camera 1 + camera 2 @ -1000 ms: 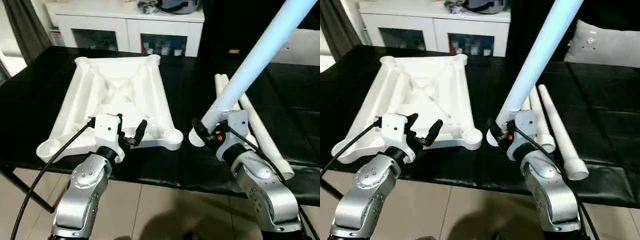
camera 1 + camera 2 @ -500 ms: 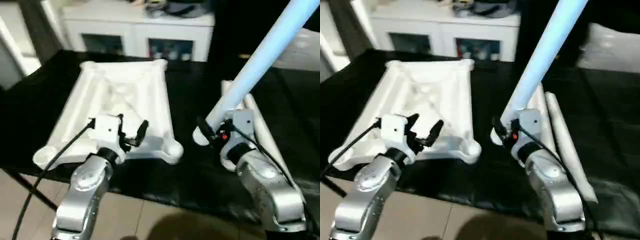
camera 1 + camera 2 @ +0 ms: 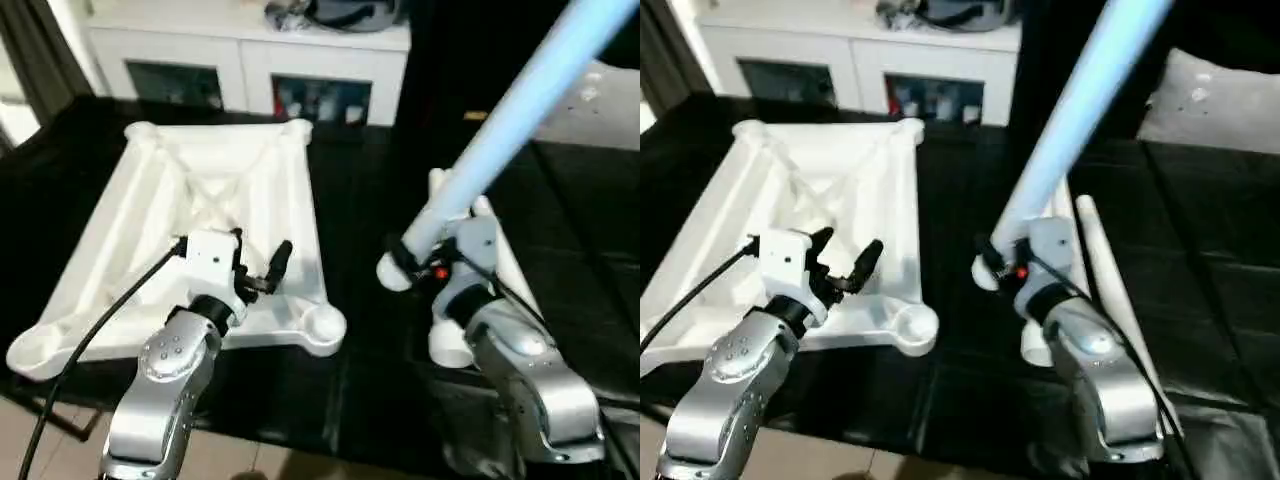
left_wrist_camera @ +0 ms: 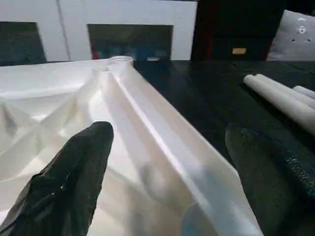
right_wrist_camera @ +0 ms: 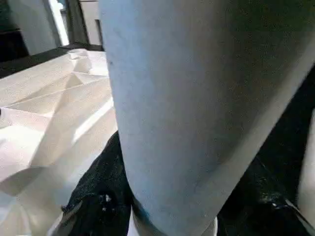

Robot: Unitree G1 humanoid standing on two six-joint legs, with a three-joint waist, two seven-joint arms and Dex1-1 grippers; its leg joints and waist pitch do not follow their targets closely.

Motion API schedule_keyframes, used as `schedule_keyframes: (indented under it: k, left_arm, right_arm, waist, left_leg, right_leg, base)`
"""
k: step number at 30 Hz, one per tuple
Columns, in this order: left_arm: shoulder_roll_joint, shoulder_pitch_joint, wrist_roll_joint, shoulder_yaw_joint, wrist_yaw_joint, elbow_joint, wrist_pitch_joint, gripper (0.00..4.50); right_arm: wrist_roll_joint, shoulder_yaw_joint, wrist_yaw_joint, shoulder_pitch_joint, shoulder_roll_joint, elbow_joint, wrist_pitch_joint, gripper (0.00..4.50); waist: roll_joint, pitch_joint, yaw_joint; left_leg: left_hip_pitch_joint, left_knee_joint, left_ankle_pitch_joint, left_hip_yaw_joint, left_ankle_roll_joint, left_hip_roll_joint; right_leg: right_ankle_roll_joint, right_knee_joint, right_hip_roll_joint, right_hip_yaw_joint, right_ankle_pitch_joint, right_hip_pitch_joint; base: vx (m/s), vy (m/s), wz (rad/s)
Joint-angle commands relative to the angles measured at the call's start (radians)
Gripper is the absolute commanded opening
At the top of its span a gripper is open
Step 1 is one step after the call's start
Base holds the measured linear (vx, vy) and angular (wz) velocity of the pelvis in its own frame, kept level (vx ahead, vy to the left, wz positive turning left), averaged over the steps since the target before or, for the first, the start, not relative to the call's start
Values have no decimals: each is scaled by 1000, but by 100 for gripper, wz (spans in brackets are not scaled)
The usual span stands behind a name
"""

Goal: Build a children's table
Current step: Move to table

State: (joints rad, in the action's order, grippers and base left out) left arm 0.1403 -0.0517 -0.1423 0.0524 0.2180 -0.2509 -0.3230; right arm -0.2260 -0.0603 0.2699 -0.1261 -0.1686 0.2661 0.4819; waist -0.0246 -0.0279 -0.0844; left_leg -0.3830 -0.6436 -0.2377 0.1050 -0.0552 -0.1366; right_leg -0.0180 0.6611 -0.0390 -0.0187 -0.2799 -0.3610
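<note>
Left eye view: white ribbed tabletop [image 3: 190, 210] upside-down; right hand [image 3: 408, 262] seemingly clamps tapered leg [image 3: 510, 125]; left hand [image 3: 262, 268] apart.

Black surface [image 3: 360, 230] carried the work. Table top [image 3: 180, 240] lay on it upside down, ribbed underside up, rounded corner sockets at the corners. Spare white legs [image 3: 1110, 290] lay side by side on the surface, apart from the top on the robot's right.
</note>
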Motion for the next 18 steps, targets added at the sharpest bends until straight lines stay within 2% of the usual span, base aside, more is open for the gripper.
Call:
schedule_keyframes:
  k: [1,2,3,4,5,6,7,8,9,10,11,12,13,14,15,16,18]
  left_arm:
    - [1,-11,0,-6,5,7,-5,406]
    - [1,-11,0,-6,5,7,-5,406]
    - [5,-13,3,-4,3,10,0,406]
    - [15,-19,26,3,-10,14,-6,406]
    - [20,-23,37,6,-16,18,-5,406]
    - [24,-28,51,11,-23,25,-2,406]
    - [23,-30,53,10,-25,29,-1,406]
    - [13,-32,45,3,-30,34,0,406]
    - [-1,-34,29,-10,-33,39,3,406]
    - [0,-35,30,-8,-32,40,-3,406]
    - [2,-36,33,-6,-30,40,-8,406]
    - [6,-36,37,-1,-25,40,-8,406]
    - [8,-37,36,1,-20,41,-7,406]
    - [13,-39,36,3,-12,43,-6,406]
    - [22,-43,40,6,-3,47,-1,406]
    - [29,-45,44,8,1,50,3,406]
    - [54,-63,45,7,27,72,4,406]
  right_arm:
    - [-11,8,-2,-12,-2,11,23,188]
    - [-11,8,-2,-12,-2,11,23,188]
    - [-8,9,-2,-13,-1,10,21,188]
    - [-3,10,-3,-14,0,9,14,188]
    - [0,12,-4,-14,1,8,9,188]
    - [4,12,-4,-15,2,7,5,188]
    - [4,12,-5,-16,2,6,4,188]
    - [3,12,-6,-16,1,6,4,188]
    - [3,13,-9,-16,1,7,5,188]
    - [2,14,-10,-16,0,8,5,188]
    - [1,14,-10,-16,0,9,7,188]
    - [1,15,-10,-17,-1,9,8,188]
    - [1,17,-9,-19,-2,8,9,188]
    - [3,18,-7,-21,-4,7,8,188]
    - [3,21,-5,-25,-6,4,6,188]
    - [5,23,-3,-27,-7,1,4,188]
    - [5,27,9,-33,-13,-6,-18,188]
  waist:
    - [18,36,-13]
    - [25,26,-33]
    - [28,21,-41]
    - [20,22,-65]
    - [7,21,-67]
    - [8,16,-56]
    - [-32,48,-17]
    - [-46,38,12]
    - [-51,37,16]
    - [-42,36,38]
    - [-37,38,37]
    - [-21,34,36]
    - [-17,34,29]
    - [3,40,23]
    - [9,41,16]
    - [17,40,14]
    - [12,34,13]
  left_leg:
    - [15,48,-73,40,-95,-47]
    - [18,38,-158,47,-95,-43]
    - [11,23,-171,39,-72,-41]
    - [21,-12,-179,20,-28,-50]
    - [0,48,-111,-15,-1,-68]
    - [-1,106,-113,-15,23,-74]
    - [94,121,-147,-34,-41,-92]
    - [80,155,-253,-70,-145,-125]
    - [85,159,-278,-78,-177,-142]
    - [86,168,-248,-96,-169,-170]
    - [75,150,-129,-82,-102,-166]
    - [43,120,-99,-34,-54,-112]
    - [32,106,-120,-11,-48,-76]
    - [16,98,-118,4,-25,-51]
    - [17,95,-114,8,-7,-52]
    - [16,99,-97,11,23,-56]
    - [18,110,-126,13,39,-61]
  right_leg:
    - [124,-94,-74,130,185,53]
    - [131,-125,-92,180,-30,56]
    - [133,-144,-113,207,-144,63]
    - [128,-178,-151,275,-321,62]
    - [141,-160,-124,230,-337,72]
    - [144,-131,-80,152,-257,54]
    - [117,-52,-7,66,-50,-27]
    - [89,-33,-9,33,38,-10]
    - [71,-32,-12,23,45,-16]
    - [49,-23,-26,9,56,-10]
    - [53,-39,-47,7,94,-14]
    - [97,-85,-75,21,146,14]
    - [121,-101,-91,34,151,22]
    - [137,-109,-115,51,119,43]
    - [140,-115,-123,58,94,42]
    - [145,-117,-120,60,53,39]
    - [147,-125,-109,52,-49,26]
  base:
    - [-42,57,-39]
    - [-42,57,-39]
    - [-67,84,-66]
    - [-62,139,-64]
    - [-62,139,-64]
    - [-46,151,-38]
    - [-21,159,-7]
    - [-21,159,-7]
    - [-22,143,8]
    - [-28,63,9]
    - [-28,63,9]
    - [0,0,0]
    - [-30,-51,1]
    - [-30,-51,1]
    - [-47,-85,0]
    - [-51,-88,1]
    - [-47,-87,0]
